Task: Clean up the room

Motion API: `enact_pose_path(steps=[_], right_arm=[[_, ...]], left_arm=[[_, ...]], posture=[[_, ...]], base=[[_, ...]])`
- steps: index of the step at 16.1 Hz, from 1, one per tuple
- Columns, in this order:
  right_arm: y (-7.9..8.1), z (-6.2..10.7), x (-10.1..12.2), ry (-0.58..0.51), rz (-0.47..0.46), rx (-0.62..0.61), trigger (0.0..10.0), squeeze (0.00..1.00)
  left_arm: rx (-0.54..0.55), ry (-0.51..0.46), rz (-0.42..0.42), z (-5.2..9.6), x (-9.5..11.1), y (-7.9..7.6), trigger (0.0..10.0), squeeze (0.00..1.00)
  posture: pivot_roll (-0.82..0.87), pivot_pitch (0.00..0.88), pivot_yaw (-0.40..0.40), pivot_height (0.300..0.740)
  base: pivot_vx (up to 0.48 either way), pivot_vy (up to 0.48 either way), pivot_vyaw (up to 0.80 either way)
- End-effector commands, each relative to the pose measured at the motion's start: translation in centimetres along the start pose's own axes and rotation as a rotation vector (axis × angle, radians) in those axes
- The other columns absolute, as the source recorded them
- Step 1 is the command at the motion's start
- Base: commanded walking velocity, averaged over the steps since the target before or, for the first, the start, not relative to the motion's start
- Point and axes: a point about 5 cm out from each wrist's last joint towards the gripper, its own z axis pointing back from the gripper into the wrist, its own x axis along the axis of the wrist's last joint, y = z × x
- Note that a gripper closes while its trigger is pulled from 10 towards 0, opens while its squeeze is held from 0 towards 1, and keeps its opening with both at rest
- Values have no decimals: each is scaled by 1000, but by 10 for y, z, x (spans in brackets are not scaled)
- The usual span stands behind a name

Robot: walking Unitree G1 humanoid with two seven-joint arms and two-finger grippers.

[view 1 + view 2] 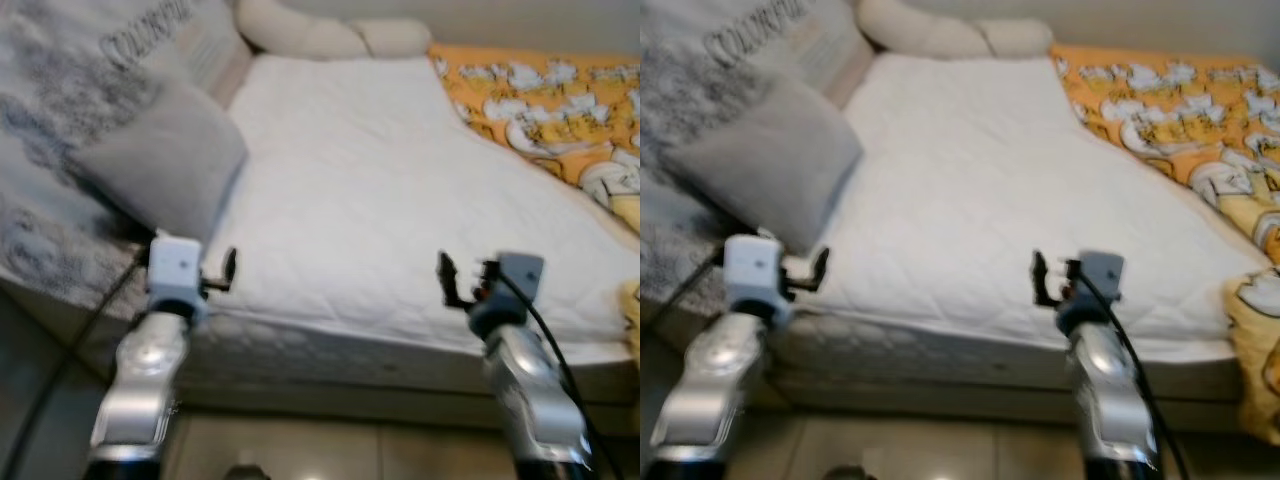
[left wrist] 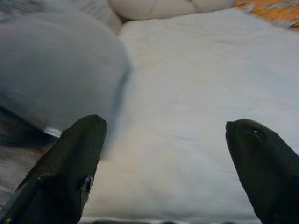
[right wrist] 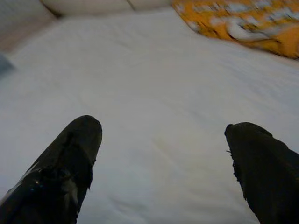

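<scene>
We stand at the near edge of the bed (image 1: 380,200), its white quilted mattress bare in the middle, with a grey pillow (image 1: 160,165) leaning at its left side, cream cushions (image 1: 330,35) at the far end and an orange patterned blanket (image 1: 560,100) bunched along the right. Our left end effector (image 2: 163,154) hovers over the near left corner just beside the pillow, fingers spread wide and holding nothing. Our right end effector (image 3: 163,154) is raised over the near edge toward the right, equally wide open and empty.

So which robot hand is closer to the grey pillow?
Left. The left hand is just beside the grey pillow, while the right hand is across the white mattress.
</scene>
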Motion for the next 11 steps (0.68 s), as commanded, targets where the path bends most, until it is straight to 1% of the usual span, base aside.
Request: enact_pose_path(steps=[1, 2, 3, 6, 7, 11], right_arm=[[4, -2, 8, -30, -8, 7, 10000, 0], [3, -3, 8, -28, 7, -9, 10000, 0], [3, -3, 8, -27, -11, -1, 10000, 0], [0, -3, 7, -19, -30, -28, 10000, 0], [-1, -3, 7, -21, -6, -39, 10000, 0], [0, -3, 8, -22, -9, -31, 10000, 0]], left_arm=[[22, 5, -21, -1, 1, 6, 10000, 976], [22, 8, -21, -1, 1, 6, 10000, 980], [21, 9, -21, -1, 1, 6, 10000, 980], [13, 16, -22, -1, -1, 3, 10000, 980], [12, 18, -23, -1, -1, 3, 10000, 980], [13, 22, -23, -2, -1, 3, 10000, 976]], posture=[[123, 0, 12, 740], [124, 0, 11, 740], [123, 0, 12, 740], [120, 0, 15, 740], [119, 0, 16, 740], [113, 0, 21, 740]], base=[[0, -480, 800], [0, -480, 450], [0, -480, 0], [0, -480, 0], [0, -480, 0], [0, -480, 0]])
